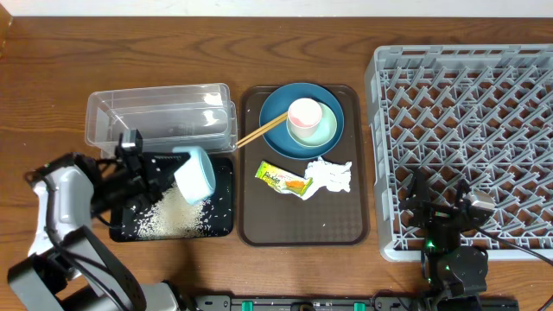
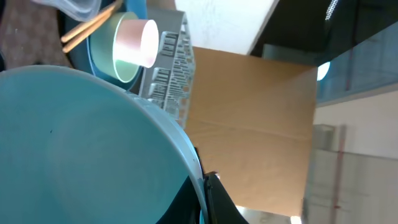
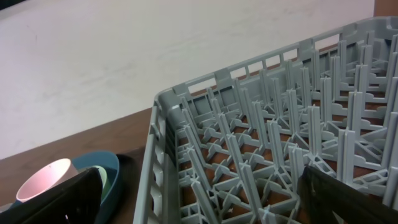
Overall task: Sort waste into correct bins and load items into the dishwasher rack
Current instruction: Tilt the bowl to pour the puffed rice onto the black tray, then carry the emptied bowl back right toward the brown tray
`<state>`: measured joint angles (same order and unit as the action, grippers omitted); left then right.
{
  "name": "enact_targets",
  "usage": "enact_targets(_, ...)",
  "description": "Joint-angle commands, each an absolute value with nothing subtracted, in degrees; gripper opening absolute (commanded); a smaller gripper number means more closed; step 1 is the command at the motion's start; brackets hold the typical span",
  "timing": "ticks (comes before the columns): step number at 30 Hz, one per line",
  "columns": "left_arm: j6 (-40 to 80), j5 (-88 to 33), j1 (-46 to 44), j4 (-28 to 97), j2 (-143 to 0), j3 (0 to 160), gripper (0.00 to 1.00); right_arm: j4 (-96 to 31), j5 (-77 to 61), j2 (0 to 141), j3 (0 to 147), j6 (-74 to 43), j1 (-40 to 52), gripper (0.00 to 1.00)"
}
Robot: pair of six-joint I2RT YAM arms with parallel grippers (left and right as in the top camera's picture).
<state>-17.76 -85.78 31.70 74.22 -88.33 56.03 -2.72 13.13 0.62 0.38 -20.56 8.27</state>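
Wooden tabletop (image 1: 52,69) carries everything. Left gripper (image 1: 164,177) is clamped on the rim of a small pale-blue round bowl (image 1: 195,174), which is tipped sideways just beyond its fingers. Below it is a shallow black rectangular tray (image 1: 223,226) strewn with loose white rice grains (image 1: 173,218). Right gripper (image 1: 441,212), fingers spread wide and empty, hovers over the large light-grey pegged plastic rack (image 1: 467,104) stretching ahead of it.

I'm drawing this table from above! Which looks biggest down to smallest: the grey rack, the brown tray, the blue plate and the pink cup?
Overhead view, largest first:
1. grey dishwasher rack
2. brown serving tray
3. dark-blue plate
4. pink cup
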Motion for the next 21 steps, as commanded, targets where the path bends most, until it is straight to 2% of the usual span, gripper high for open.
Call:
enact_targets(1,-17.02,-79.50,31.51,75.68,-84.86,61.47,0.06,-2.98,13.72,0.32,0.32,-20.27,7.94,0.99)
enact_targets(8,-9.39,-69.82,31.16,73.52,-76.58,64.97,0.06,-2.98,13.69,0.32,0.32,-20.27,7.94,0.99)
enact_targets(11,-4.38,-62.13,29.06,71.18,-72.38,64.97,0.06,-2.98,13.69,0.32,0.32,-20.27,7.94,0.99)
enact_targets(15,4.03,-49.80,23.66,68.82,-66.59,64.95,0.06,-2.98,13.72,0.32,0.32,-20.27,7.94,0.99)
enact_targets(21,12.58,-41.67,11.62,64.99,-59.55,64.95,0.06,-2.98,13.69,0.32,0.32,-20.27,7.94,0.99)
